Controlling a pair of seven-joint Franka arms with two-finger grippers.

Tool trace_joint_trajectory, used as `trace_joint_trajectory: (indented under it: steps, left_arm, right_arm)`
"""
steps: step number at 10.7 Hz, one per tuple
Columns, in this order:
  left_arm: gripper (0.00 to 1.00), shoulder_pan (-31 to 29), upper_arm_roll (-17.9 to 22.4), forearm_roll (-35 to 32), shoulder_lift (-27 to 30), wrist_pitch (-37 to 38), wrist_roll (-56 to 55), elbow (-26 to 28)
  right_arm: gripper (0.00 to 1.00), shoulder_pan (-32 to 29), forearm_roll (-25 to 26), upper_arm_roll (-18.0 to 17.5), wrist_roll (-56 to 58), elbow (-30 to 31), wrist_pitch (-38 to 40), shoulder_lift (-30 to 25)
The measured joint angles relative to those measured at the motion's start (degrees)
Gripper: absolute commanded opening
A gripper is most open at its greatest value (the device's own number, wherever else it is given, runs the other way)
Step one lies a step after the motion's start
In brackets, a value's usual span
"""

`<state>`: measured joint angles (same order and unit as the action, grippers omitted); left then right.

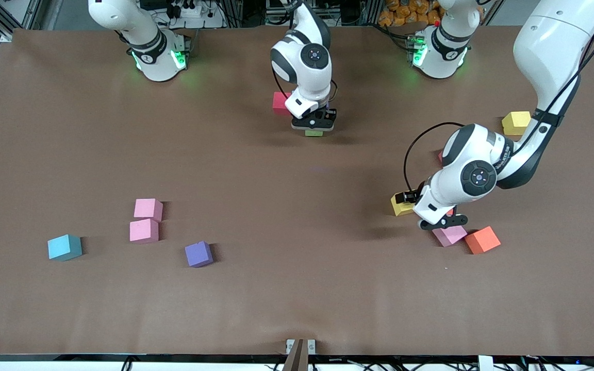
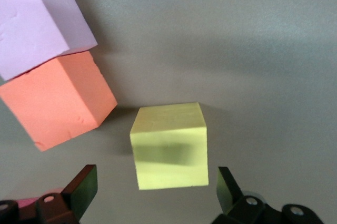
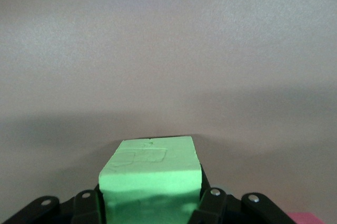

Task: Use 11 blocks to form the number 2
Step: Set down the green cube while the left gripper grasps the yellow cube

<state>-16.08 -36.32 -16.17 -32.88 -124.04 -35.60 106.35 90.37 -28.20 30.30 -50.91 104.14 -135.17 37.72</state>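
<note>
Brown table [image 1: 297, 288]: right fingers [image 3: 210, 203] grip green block [image 3: 152, 176] (left fingers [image 2: 81, 190] spread).

Green cube [image 3: 150, 179] sits clamped beside the red cube [image 1: 279, 102]. Two pink cubes [image 1: 146, 220], light blue [image 1: 64, 247] and purple [image 1: 198, 254] lie scattered; yellow [image 2: 169, 146], orange [image 2: 57, 100], pink [image 2: 37, 18] cluster together.

Brown table [image 1: 297, 288], green block [image 3: 152, 179], yellow block [image 2: 169, 146], orange block [image 1: 482, 240], light blue block [image 1: 64, 247], purple block [image 1: 198, 254], two pink blocks [image 1: 144, 230].
</note>
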Motion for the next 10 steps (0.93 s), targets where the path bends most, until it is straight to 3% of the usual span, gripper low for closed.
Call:
trace_joint_trajectory:
  steps: [7,8,10]
  left_arm:
    - [1.00,0.22,-0.06,0.00,-3.36,-1.93,-2.75,-0.67]
    - [1.00,0.22,-0.05,0.00,-3.86,-2.24,-2.75,-0.70]
    - [1.00,0.22,-0.04,0.00,-5.06,-3.20,-2.73,-0.72]
  right_arm:
    - [0.15,2.48,0.00,-0.03,-2.94,0.05,0.03,0.32]
    - [0.20,2.73,0.00,-0.04,-3.32,0.06,0.03,0.55]
    - [0.41,2.84,0.00,-0.03,-3.86,0.07,0.02,1.04]
